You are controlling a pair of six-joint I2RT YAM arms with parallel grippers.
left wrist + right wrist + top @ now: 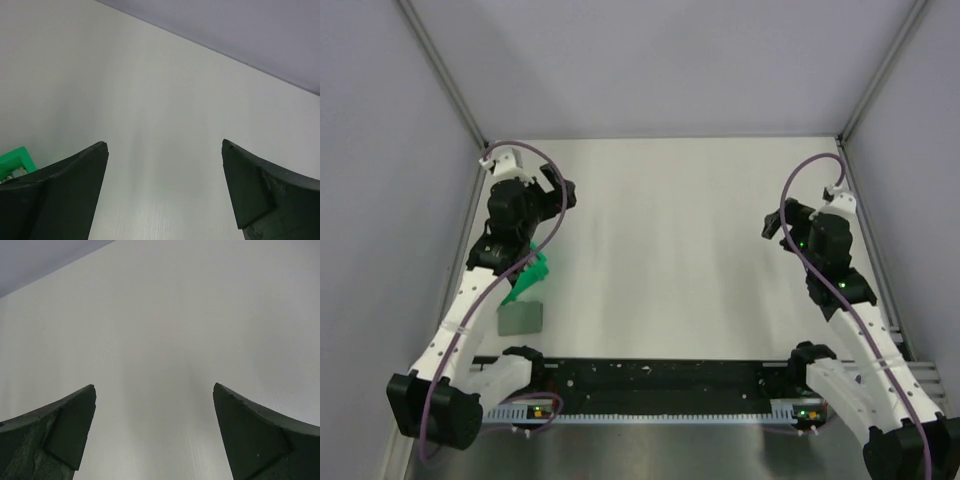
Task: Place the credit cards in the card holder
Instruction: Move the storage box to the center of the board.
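Grey-green flat square card holder (520,318) on white worktop (670,250); our left tool (165,145) and right tool (154,386) are spread.

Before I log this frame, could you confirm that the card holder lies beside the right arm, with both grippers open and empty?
Not quite: the top external view shows the card holder beside the left arm, by the green bin. The left gripper and right gripper are indeed open and empty.

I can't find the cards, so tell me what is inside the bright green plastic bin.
Only part of the bright green plastic bin shows in the top view. The left arm covers most of it, so its contents cannot be seen.
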